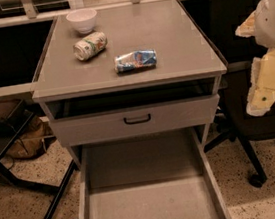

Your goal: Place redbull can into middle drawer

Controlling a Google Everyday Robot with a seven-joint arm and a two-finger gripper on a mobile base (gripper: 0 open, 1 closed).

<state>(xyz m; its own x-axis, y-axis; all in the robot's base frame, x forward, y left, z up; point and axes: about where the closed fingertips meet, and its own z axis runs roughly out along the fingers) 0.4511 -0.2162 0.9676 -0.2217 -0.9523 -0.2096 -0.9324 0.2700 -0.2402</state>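
Redbull can (135,60) lies flat on the table (180,35), well left of the gripper (268,84), which is open. Green can (90,45) and bowl (82,20) sit behind it; drawer (151,210) gapes below.

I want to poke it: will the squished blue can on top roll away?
Probably a wobbly roll: the redbull can lies on its side, dented. It likely crushes easily and feels light. The gripper hangs at the right, away from it.

Grey cabinet top (179,40) bears a bowl (82,20), green-white can (90,45), redbull can (135,60).
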